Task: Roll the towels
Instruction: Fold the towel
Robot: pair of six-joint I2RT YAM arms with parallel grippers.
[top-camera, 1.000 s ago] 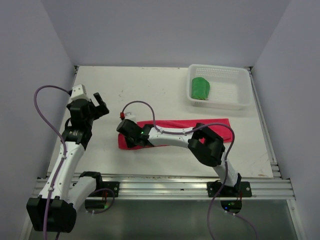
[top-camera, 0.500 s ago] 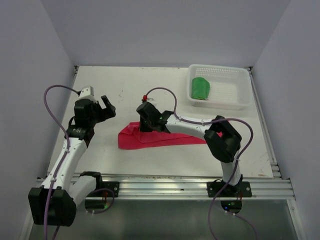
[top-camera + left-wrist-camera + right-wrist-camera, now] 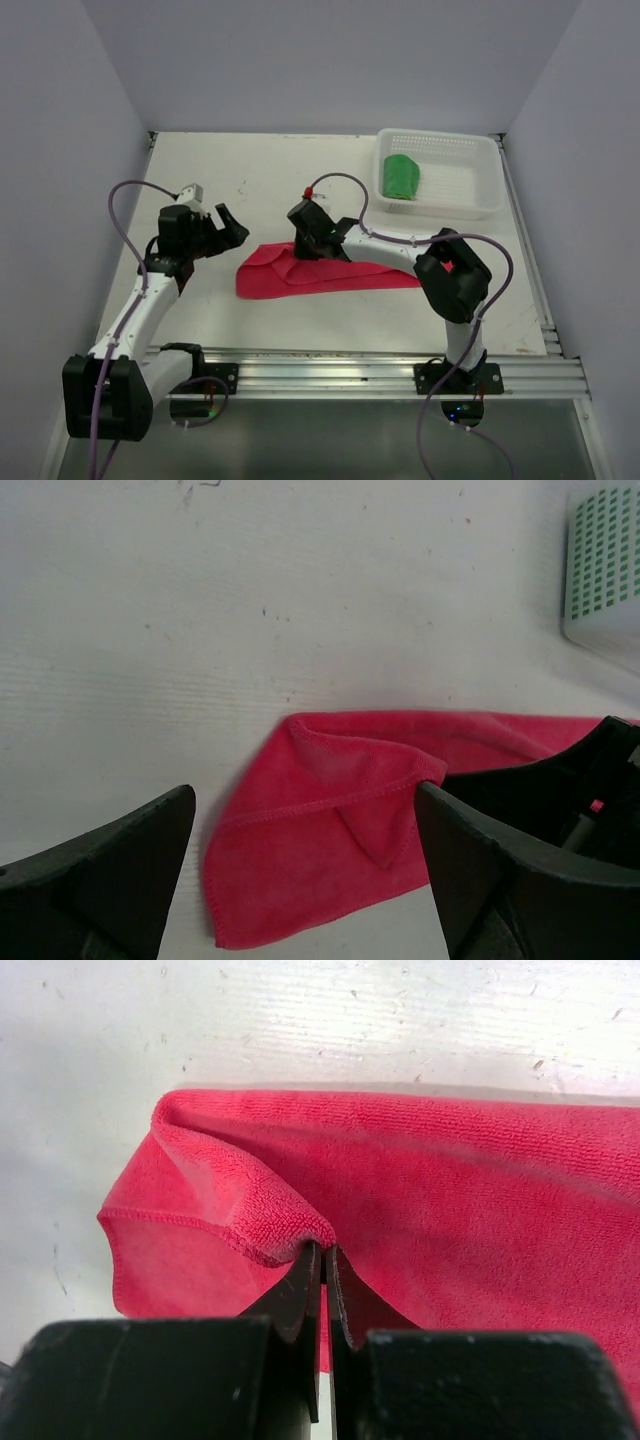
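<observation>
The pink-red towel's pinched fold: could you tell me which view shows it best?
The right wrist view: the fold of the pink-red towel sits close and central, nipped by the shut right end effector. The left wrist view shows it sideways, partly behind that end effector; the top view shows it small, partly hidden by the arm.

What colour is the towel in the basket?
The towel is plain bright green; the top view shows it best.

A robot lab test cell: plain pale-lilac panel walls (image 3: pixel 330 60) box in a scuffed white tabletop (image 3: pixel 250 170), with a slotted aluminium mounting rail (image 3: pixel 320 365) along its near edge.
</observation>
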